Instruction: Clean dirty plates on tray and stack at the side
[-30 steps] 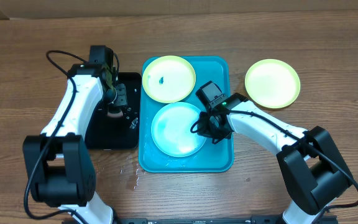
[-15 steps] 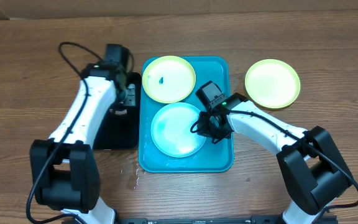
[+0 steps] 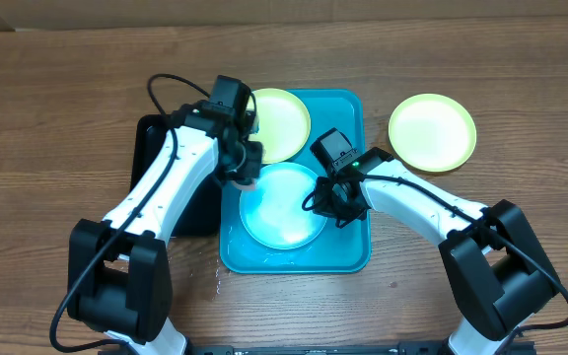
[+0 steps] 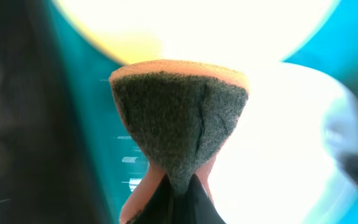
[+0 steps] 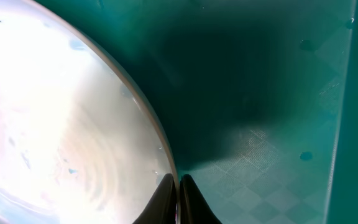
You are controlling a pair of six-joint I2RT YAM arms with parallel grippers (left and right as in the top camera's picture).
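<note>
Pinching coarse sponge (image 4: 179, 121), apparently over plate (image 3: 282, 209)

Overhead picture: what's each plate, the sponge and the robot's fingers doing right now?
Light blue plate, flat in the tray, rim pinched.
Yellow-green plate in the tray, flat, partly under the left arm.
Yellow-green plate on the table, alone outside the tray.
Sponge, squeezed, held over the tray.
Left fingers, shut on the sponge.
Right fingers, shut on the light blue plate's rim.
</note>
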